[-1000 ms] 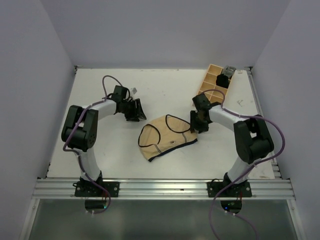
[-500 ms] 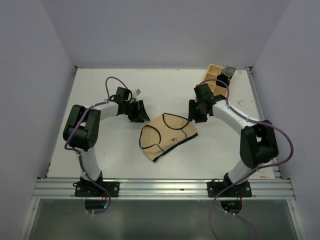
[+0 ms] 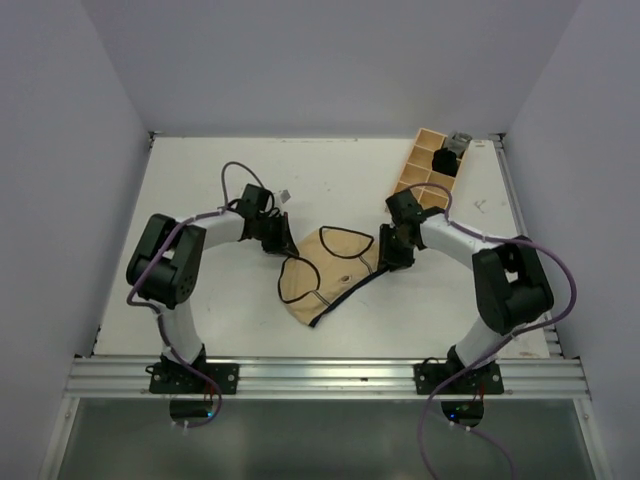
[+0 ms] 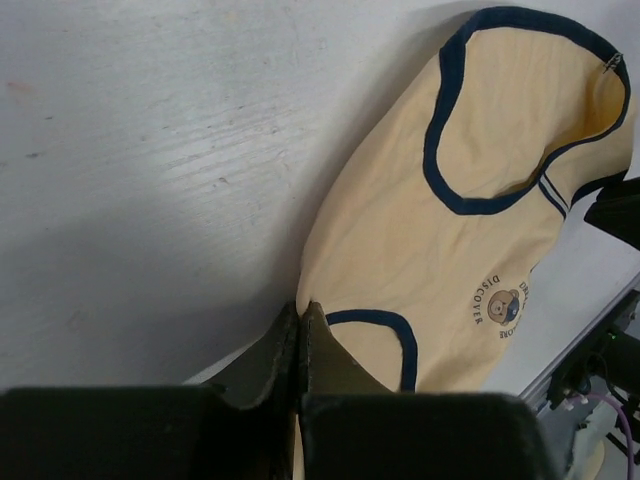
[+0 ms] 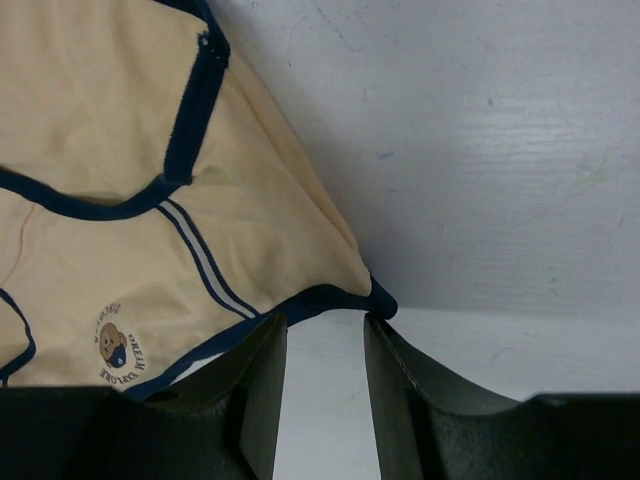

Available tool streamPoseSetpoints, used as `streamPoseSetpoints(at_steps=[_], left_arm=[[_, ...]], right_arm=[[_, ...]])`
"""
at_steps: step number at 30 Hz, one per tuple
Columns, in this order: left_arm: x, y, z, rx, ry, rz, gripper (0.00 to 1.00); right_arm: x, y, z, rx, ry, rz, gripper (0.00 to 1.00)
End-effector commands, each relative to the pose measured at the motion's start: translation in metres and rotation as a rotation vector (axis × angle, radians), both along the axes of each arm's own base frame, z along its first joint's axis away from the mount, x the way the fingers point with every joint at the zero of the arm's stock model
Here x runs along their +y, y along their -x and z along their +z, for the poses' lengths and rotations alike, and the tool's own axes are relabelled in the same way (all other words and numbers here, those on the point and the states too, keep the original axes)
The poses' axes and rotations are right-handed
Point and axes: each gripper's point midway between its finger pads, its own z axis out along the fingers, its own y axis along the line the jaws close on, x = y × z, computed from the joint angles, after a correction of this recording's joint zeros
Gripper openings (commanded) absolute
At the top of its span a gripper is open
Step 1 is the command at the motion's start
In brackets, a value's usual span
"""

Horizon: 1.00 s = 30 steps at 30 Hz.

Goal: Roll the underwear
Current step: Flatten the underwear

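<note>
Where the bench is viewed from above, a flat white surface is shown, closed in by pale grey-lilac walls on three sides and edged by an aluminium rail along the near side. Faint scuffs and scratches are seen on the paint in both wrist views.

Two arms are counted, the left arm and the right arm, both mounted at that rail. One garment is counted: the underwear, a tan piece with dark trim, is spread flat near the middle of the bench, between the ends of the two arms. A small printed badge and a pair of thin stripes are carried on its cloth.

The left jaws are pressed together on the garment's left edge. The right jaws are held apart, low over the bench, with the dark-hemmed right corner of the underwear just ahead of the gap.

One wooden tray, divided into compartments, is set at the far right. One dark object is lodged in a compartment, and one grey object is seen at the tray's far end.
</note>
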Motion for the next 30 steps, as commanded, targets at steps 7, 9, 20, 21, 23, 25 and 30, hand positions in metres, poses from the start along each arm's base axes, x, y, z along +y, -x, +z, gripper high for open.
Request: streamPoseSetpoints(at_steps=[7, 9, 20, 21, 23, 25, 30], left_arm=[[0.034, 0.016, 0.005, 0.021, -0.138, 0.139, 0.14], [0.042, 0.016, 0.007, 0.019, -0.177, 0.167, 0.28], [0.074, 0.029, 0.084, -0.119, -0.297, 0.234, 0.59], [0.07, 0.037, 0.086, -0.115, -0.283, 0.222, 0.59], [0.051, 0.066, 0.087, -0.088, -0.21, 0.174, 0.57], [0.035, 0.096, 0.081, -0.066, -0.162, 0.123, 0.57], [0.0, 0.146, 0.073, -0.002, -0.079, 0.098, 0.57]], right_arm=[[0.008, -0.059, 0.045, -0.155, 0.042, 0.111, 0.43], [0.016, -0.051, 0.063, -0.179, -0.021, 0.119, 0.44], [0.006, -0.035, 0.036, -0.08, -0.008, -0.092, 0.4], [0.007, -0.039, 0.034, -0.085, -0.01, -0.088, 0.4], [0.007, -0.044, 0.028, -0.073, -0.01, -0.065, 0.4], [0.008, -0.05, 0.026, -0.082, -0.024, -0.01, 0.4], [0.011, -0.053, 0.023, -0.103, -0.068, 0.099, 0.41]])
